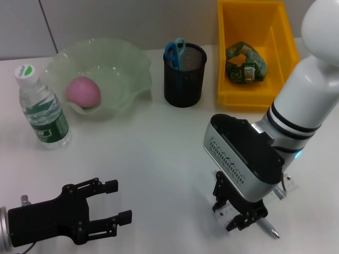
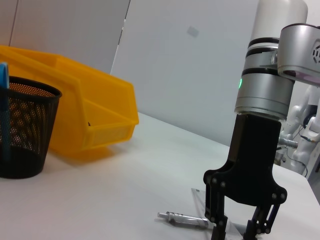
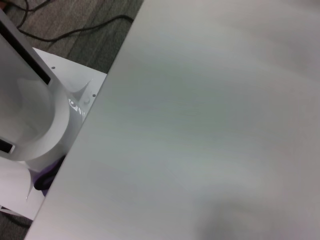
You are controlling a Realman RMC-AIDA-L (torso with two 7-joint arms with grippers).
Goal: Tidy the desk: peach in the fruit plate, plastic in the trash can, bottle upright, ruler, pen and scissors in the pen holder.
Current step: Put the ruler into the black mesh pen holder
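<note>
The right end effector (image 1: 239, 214) points straight down at the near right part of the white worktop (image 1: 159, 153), its black fingers (image 2: 218, 227) spread a little and reaching the surface on either side of a clear ruler (image 1: 225, 211). Whether they are actually pinching the ruler cannot be told. A pen (image 1: 266, 227) lies flat just beside them, its tip toward the near edge; in the left wrist view the ruler lies across the pen (image 2: 182, 219) at the foot of the fingers.

The left end effector (image 1: 108, 203) hovers low at the near left, released, its fingers wide apart with nothing between them.

Farther back, the black mesh pen holder (image 1: 184, 74) stands upright with blue-handled scissors (image 1: 175, 52) inside. To its left the pink peach (image 1: 82, 91) sits in the pale green fruit plate (image 1: 132, 63), and a water bottle (image 1: 41, 108) stands upright beside the plate. To the right of the holder, the yellow bin (image 1: 228, 63) holds a crumpled green wrapper (image 1: 244, 64).
</note>
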